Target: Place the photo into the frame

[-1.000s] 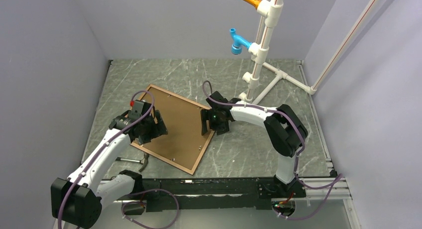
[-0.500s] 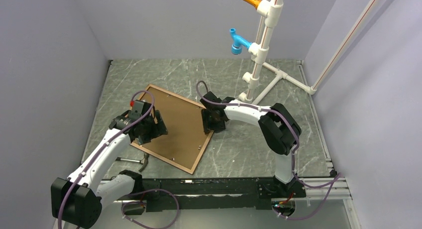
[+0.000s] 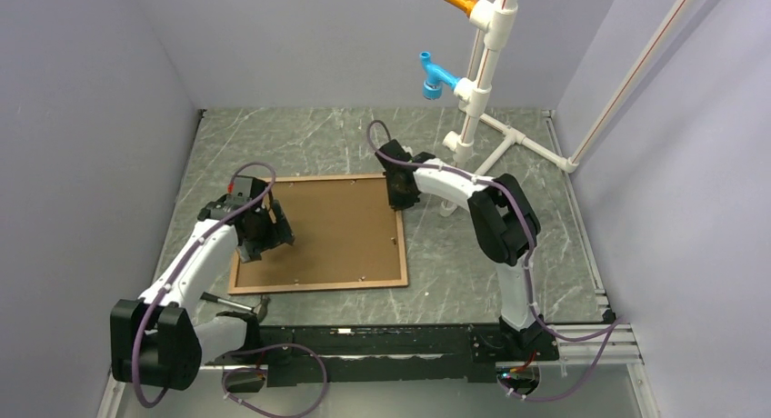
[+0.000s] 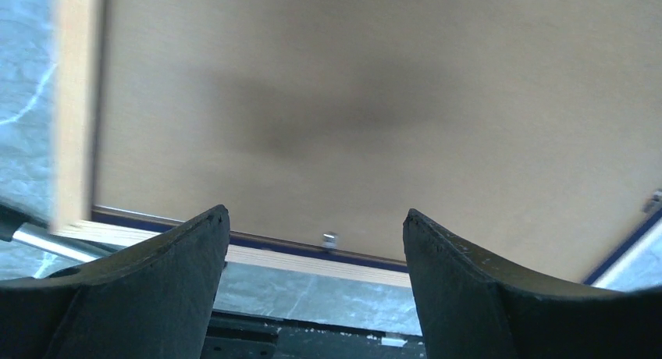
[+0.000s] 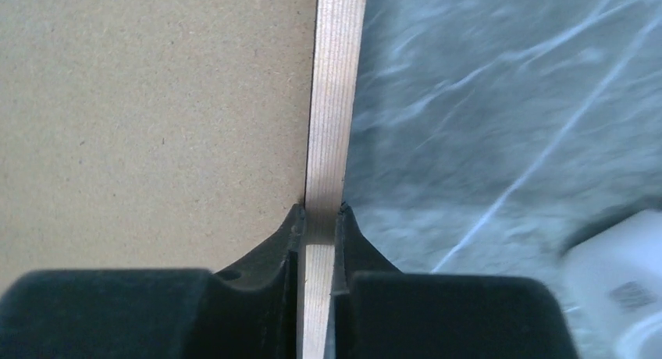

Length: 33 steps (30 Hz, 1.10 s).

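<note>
Frame (image 3: 318, 285) lies back-up on the marbled counter (image 3: 364, 136), a brown backing board (image 3: 327, 232) filling it; the photo is nowhere in view. From above, the right pincer (image 3: 398, 189) grips the far right corner, seemingly to turn it square, while the left pincer (image 3: 259, 236) hovers released over the left side. Left wrist: spread fingers (image 4: 156, 281) hang above the board, touching nothing. Right wrist: jaws clenched on the frame's pale wood edge, turning it straight on the counter.
</note>
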Tool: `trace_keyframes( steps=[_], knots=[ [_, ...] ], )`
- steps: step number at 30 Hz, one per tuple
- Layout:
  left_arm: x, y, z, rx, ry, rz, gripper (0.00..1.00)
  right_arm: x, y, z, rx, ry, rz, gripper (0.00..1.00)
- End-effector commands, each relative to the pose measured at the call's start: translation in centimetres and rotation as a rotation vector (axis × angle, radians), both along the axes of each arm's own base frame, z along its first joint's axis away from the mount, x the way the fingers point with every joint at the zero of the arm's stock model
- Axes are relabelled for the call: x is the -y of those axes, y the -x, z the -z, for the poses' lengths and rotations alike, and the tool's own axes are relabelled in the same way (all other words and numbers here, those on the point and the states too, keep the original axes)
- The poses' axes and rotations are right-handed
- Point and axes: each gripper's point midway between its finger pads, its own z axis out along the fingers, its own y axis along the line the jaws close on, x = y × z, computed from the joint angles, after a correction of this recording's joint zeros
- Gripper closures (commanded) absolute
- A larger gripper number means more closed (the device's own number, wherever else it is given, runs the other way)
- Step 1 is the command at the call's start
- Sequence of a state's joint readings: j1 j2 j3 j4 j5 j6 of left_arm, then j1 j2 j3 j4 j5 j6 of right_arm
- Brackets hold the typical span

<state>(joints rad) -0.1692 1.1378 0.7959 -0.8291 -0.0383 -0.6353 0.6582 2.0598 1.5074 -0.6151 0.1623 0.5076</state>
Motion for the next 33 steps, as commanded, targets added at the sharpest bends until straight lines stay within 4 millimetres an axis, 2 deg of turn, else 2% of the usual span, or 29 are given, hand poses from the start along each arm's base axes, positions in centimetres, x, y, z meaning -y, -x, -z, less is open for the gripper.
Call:
trace_keyframes(
  steps=[1, 2, 5, 7, 9, 12, 17, 20, 29, 31, 33],
  knots=[
    [-1.7, -2.1, -0.3, 0.032, -0.019, 0.011, 0.15, 7.2, -2.5, 0.6, 0.004, 0.241, 0.004, 0.73],
    [-2.1, -2.3, 0.0, 0.026, -0.021, 0.002, 0.15, 7.1, -2.7, 0.2, 0.002, 0.213, 0.004, 0.60],
    [-3.6, -2.6, 0.7, 0.013, -0.030, -0.032, 0.15, 6.6, -2.2, -1.1, 0.007, 0.145, -0.008, 0.33],
    [-4.7, -2.8, 1.2, 0.014, -0.029, -0.069, 0.14, 6.1, -1.3, -1.8, -0.006, 0.088, -0.019, 0.23],
    [-5.6, -2.7, 1.5, 0.008, -0.029, -0.102, 0.14, 5.4, -0.1, -2.3, -0.027, 0.030, -0.038, 0.19],
    [-6.7, -2.4, 1.8, 0.002, -0.035, -0.130, 0.14, 4.8, 2.0, -2.1, -0.078, -0.043, -0.066, 0.18],
    [-6.7, -2.5, 1.8, 0.014, -0.007, -0.140, 0.14, 4.0, 5.1, -1.1, -0.150, -0.133, -0.104, 0.20],
    [-6.4, -2.5, 1.9, 0.020, 0.008, -0.134, 0.14, 3.6, 6.2, -0.7, -0.166, -0.156, -0.129, 0.22],
    [-5.9, -2.6, 2.1, 0.022, 0.033, -0.118, 0.15, 2.8, 6.4, 0.9, -0.145, -0.073, -0.163, 0.32],
    [-5.9, -2.6, 2.1, 0.021, 0.036, -0.117, 0.16, 3.3, 6.4, 1.2, -0.141, -0.026, -0.164, 0.37],
    [-5.8, -2.6, 2.1, 0.024, 0.037, -0.113, 0.16, 3.9, 6.3, 1.5, -0.133, 0.015, -0.159, 0.49]
  ],
)
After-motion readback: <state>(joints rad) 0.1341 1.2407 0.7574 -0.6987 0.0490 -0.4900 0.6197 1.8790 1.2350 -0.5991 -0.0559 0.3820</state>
